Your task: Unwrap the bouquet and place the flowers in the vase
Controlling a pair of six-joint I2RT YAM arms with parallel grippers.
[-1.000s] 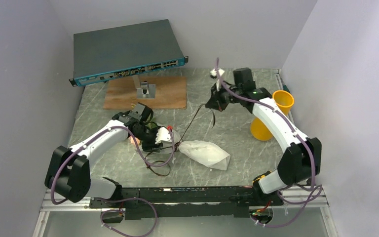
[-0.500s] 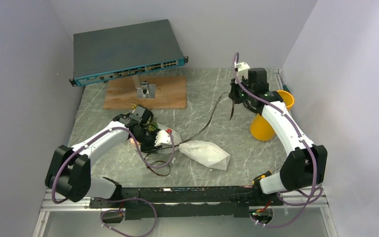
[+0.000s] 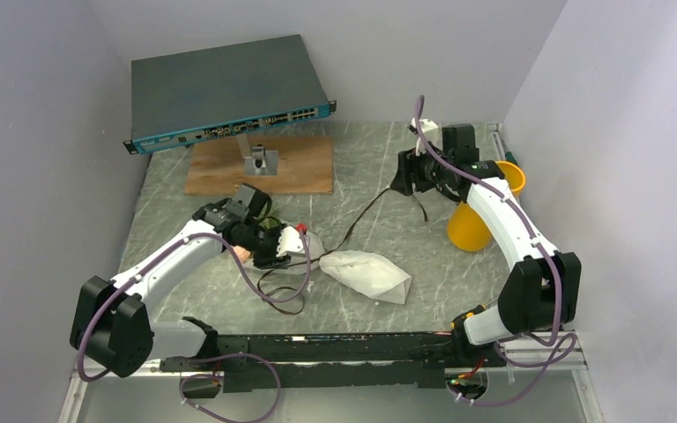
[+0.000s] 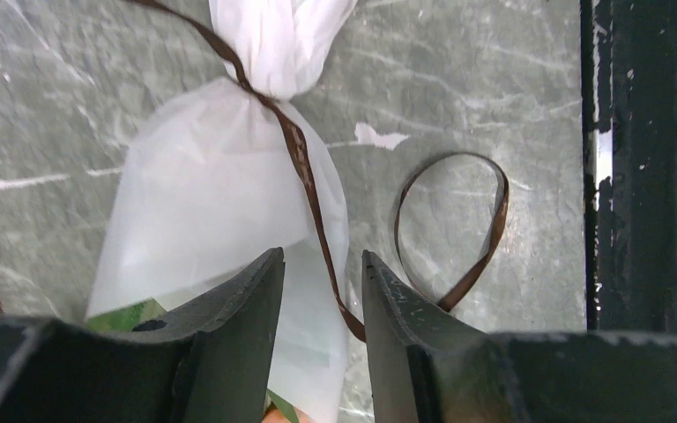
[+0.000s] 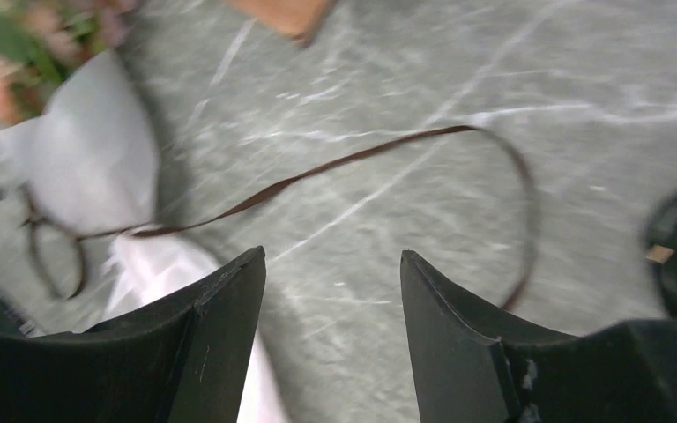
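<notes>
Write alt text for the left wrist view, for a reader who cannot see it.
The left gripper, jaws slightly parted, points at the bouquet's white paper wrap, cinched by a thin brown ribbon that trails toward the gap. A ribbon loop lies on the grey marbled table.

Cannot make out the flowers (image 3: 270,229) from above: mostly covered by the left gripper (image 3: 284,248), down to scraps of green and pink. Loses the middle of the vase (image 3: 464,231) behind the right arm (image 3: 494,207), at 3 o'clock on the worktop.

Blurred all over in the right wrist view: only pink and green smudges at 10 o'clock, a soft-edged brown ribbon (image 5: 317,167), and a dark loop (image 5: 657,225) cut by the edge at 3 o'clock, too smeared to name.

In the left wrist view, cuts off the white paper wrap (image 4: 220,185) at 12 o'clock and hides its near end, and the ribbon's, behind the fingers (image 4: 229,326).
</notes>
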